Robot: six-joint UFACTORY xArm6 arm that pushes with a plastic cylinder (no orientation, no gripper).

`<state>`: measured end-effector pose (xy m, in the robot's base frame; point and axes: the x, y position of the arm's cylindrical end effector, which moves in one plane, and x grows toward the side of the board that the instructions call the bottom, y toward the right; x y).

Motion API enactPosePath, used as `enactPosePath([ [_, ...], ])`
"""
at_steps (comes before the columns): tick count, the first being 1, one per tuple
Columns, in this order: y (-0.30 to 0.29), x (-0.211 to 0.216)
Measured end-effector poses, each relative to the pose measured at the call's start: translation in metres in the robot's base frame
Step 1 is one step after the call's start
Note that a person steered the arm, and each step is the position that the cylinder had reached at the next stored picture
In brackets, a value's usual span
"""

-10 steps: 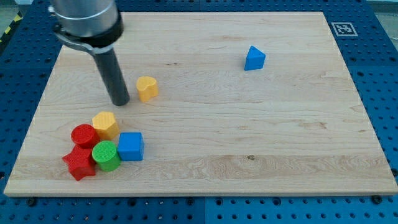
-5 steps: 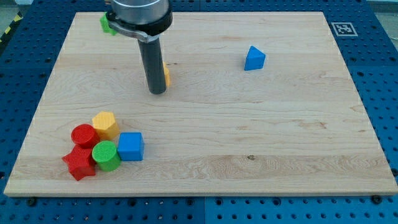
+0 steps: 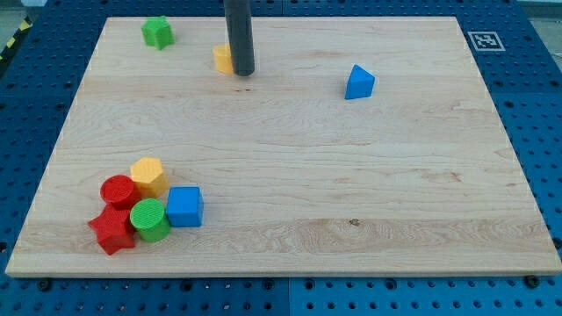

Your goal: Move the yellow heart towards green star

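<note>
The yellow heart (image 3: 223,59) lies near the board's top, mostly hidden behind my rod; only its left part shows. My tip (image 3: 243,72) rests on the board against the heart's right side. The green star (image 3: 157,32) sits at the top left of the board, a short way up and left of the heart, apart from it.
A blue triangular block (image 3: 358,82) lies right of my tip. At the bottom left is a cluster: a yellow hexagonal block (image 3: 149,175), a red cylinder (image 3: 118,191), a red star (image 3: 111,230), a green cylinder (image 3: 150,219) and a blue cube (image 3: 184,206).
My tip has swung from the heart's left to its right side and travelled up the board. The yellow heart has been pushed up, closer to the green star.
</note>
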<state>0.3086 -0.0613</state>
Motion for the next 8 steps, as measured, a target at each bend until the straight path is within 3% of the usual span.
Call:
enactPosePath([
  [2, -0.002, -0.042],
  [4, -0.001, -0.013],
  [8, -0.023, -0.019],
])
